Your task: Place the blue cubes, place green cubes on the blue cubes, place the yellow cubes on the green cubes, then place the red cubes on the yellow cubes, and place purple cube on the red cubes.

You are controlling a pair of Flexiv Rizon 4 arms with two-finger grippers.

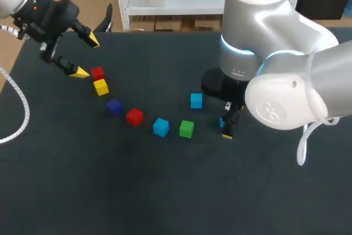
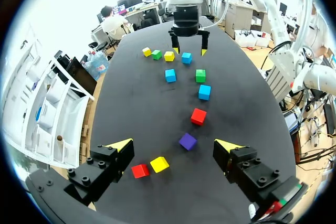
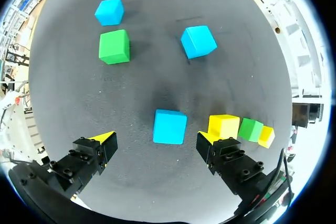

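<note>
Left gripper (image 1: pixel 87 56) at upper left of the head view: released, fingers wide apart, nothing between them. Just beside its lower fingertip, near red cube (image 1: pixel 98 72), with near yellow cube (image 1: pixel 100 87) just beside that, on the lower side. From there, in a line toward lower right across the dark table (image 1: pixel 165 191): purple cube (image 1: pixel 114 107), second red cube (image 1: pixel 134 116), row blue cube (image 1: pixel 160 127), row green cube (image 1: pixel 186 129). Lone blue cube (image 1: pixel 196 100) above and right of row green cube, apart from it. Right gripper (image 3: pixel 155 139) right of centre in the head view, down near the table surface: released, fingers spread on either side of centre blue cube (image 3: pixel 170 126), touching neither face. In the right wrist view, beside one finger of the right gripper, close together in a row: far yellow cube (image 3: pixel 223 125), far green cube (image 3: pixel 250 129), end yellow cube (image 3: pixel 266 136). All cubes flat on the table, in a single layer.
</note>
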